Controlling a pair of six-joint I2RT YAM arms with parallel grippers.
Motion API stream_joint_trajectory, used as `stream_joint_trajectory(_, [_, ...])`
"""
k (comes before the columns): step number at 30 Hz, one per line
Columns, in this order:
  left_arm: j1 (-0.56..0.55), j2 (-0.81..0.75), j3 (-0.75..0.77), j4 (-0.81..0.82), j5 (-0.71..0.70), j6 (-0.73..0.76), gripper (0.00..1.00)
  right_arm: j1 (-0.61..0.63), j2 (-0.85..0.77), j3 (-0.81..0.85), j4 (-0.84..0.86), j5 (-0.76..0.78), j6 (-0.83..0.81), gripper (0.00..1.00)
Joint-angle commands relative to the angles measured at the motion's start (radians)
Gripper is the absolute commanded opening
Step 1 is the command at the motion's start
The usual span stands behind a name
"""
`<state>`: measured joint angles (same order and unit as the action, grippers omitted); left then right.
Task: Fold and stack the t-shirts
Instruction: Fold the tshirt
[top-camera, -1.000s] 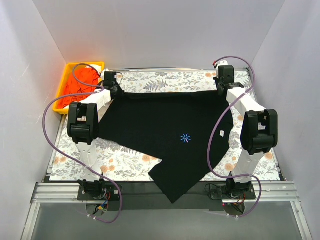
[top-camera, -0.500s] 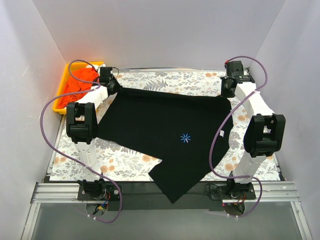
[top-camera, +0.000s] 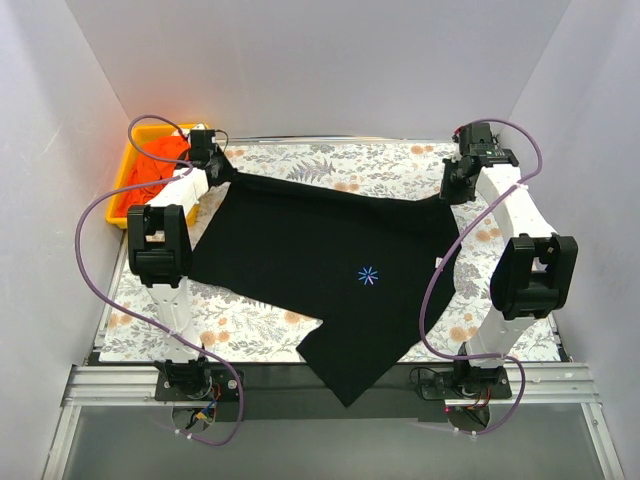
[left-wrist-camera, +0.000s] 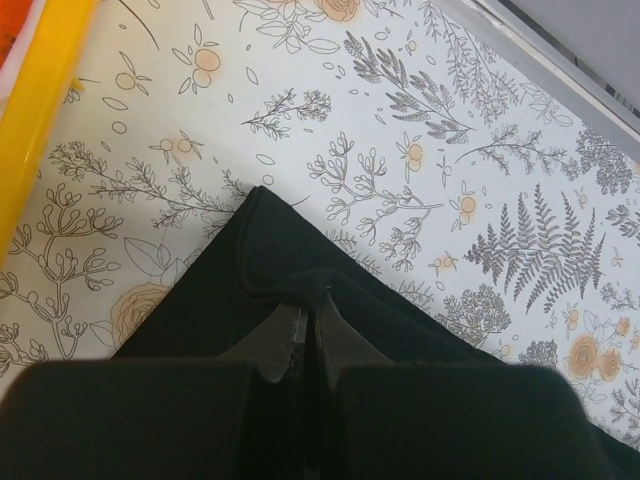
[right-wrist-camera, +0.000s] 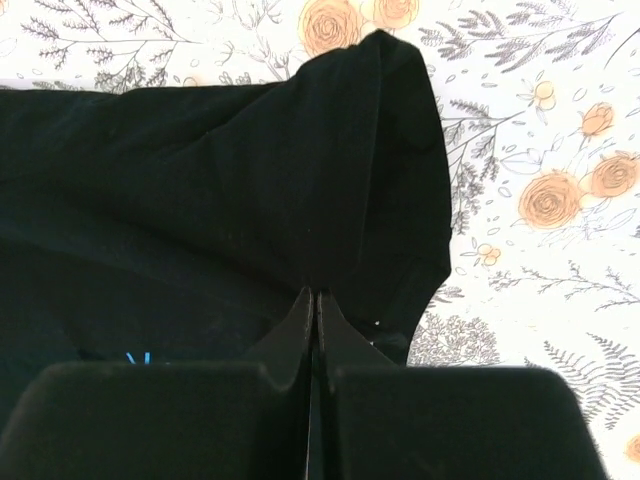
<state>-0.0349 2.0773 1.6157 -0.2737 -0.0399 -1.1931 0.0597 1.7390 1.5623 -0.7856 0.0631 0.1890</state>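
A large black t-shirt with a tiny blue starburst print lies spread over the floral table, one corner hanging over the near edge. My left gripper is shut on the shirt's far left corner. My right gripper is shut on the shirt's far right corner. The far edge of the shirt is stretched taut between them. In both wrist views the jaws are pressed together on black cloth. Orange cloth lies in the yellow tray.
A yellow plastic tray stands at the far left corner, close to my left gripper; its rim shows in the left wrist view. The floral tablecloth is bare beyond the shirt's far edge. White walls enclose the table.
The left gripper has moved slightly back and the right one toward the near side with the shirt's corners. The far edge of the shirt has been pulled into a slant. The near part has barely shifted.
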Motion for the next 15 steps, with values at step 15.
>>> stream_joint_trajectory(15, [0.026, 0.026, -0.083, -0.002, -0.071, 0.024, 0.00, -0.044, -0.052, -0.312, 0.048, -0.085, 0.052, 0.01])
